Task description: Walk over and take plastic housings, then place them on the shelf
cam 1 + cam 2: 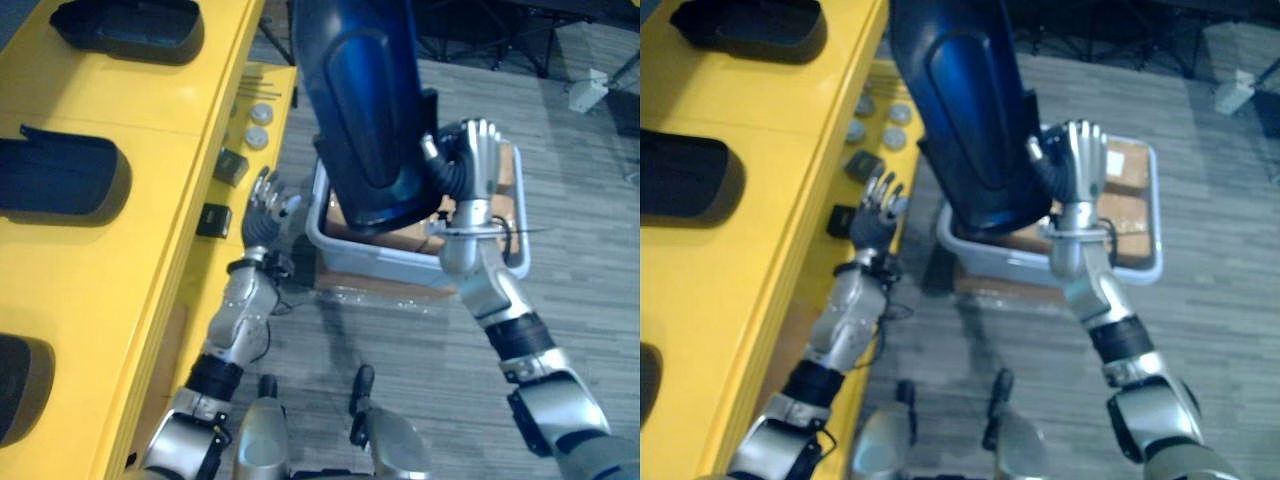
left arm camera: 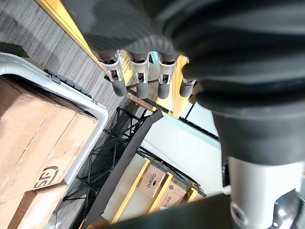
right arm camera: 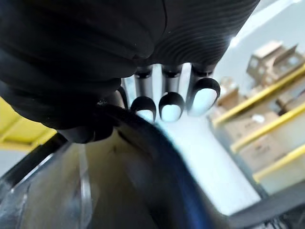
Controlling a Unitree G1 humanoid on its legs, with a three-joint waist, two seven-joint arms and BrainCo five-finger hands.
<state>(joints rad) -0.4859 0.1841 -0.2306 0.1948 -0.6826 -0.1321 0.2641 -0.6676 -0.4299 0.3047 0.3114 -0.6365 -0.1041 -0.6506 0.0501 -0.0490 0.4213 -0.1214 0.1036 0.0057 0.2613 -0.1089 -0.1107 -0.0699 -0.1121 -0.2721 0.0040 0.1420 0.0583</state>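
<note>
Left eye view, and what catches the eye is the big blue housing (image 1: 365, 110), a glossy plastic shell standing upright in the air just off the front edge of the yellow shelf (image 1: 190, 120). It has not been set on the shelf. The right hand (image 1: 478, 160) is grasping it on the side turned away from the shelf. In the right wrist view the fingertips (image 3: 171, 106) reach past the shell's dark rim, which runs between them and the thumb, so the rim looks pinched.

The left hand (image 1: 265, 210) hovers close to the shelf's front edge, lower down. It is released, with fingers loosely spread and nothing in them. The left wrist view shows those fingers (image 2: 143, 81) hanging relaxed.

Three dark housings already lie flat on the shelf's top: one at the far end (image 1: 130, 28), one in the middle (image 1: 60, 178), and one at the near end (image 1: 20, 385), which is cut off by the view's edge. On a lower ledge along the shelf's front sit two small black blocks (image 1: 231, 165) (image 1: 214, 219) and four round pale caps (image 1: 258, 135).

Out from the shelf, on the grey plank floor (image 1: 580, 250), stands a grey bin (image 1: 380, 262) with cardboard boxes (image 1: 1130, 205) inside.
</note>
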